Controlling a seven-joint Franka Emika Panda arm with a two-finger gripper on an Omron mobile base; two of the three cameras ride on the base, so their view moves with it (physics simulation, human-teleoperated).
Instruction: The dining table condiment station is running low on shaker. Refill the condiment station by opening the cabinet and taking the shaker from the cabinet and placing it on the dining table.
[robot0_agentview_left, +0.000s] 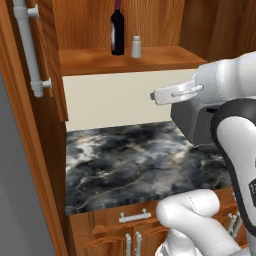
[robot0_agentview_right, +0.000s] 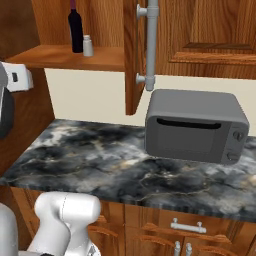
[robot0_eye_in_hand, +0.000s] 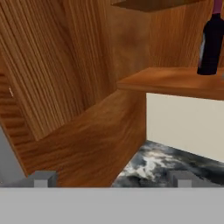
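Shaker (robot0_agentview_left: 136, 47) stands on the open cabinet's (robot0_agentview_left: 125, 59) shelf just beside the wine bottle (robot0_agentview_left: 117, 32), above and well apart from the gripper (robot0_eye_in_hand: 111, 178), whose jaws gape wide, empty, over the marbled table (robot0_agentview_left: 140, 165).

Cabinet (robot0_agentview_left: 130, 60): reddish-brown wood, visible grain, satin finish; bar handle (robot0_agentview_left: 27, 47) smooth pale grey, looks like metal. Shaker (robot0_agentview_left: 136, 47): matt pale grey-white, smooth. Wine bottle (robot0_agentview_left: 117, 32): dark, glossy glass look. Surface (robot0_agentview_left: 130, 165): polished black-grey marbled stone. Microwave (robot0_agentview_right: 195, 127): matt grey casing. Wall (robot0_agentview_left: 115, 97): flat cream, matt. Arm (robot0_agentview_left: 235, 130): smooth glossy white shell with dark joints.
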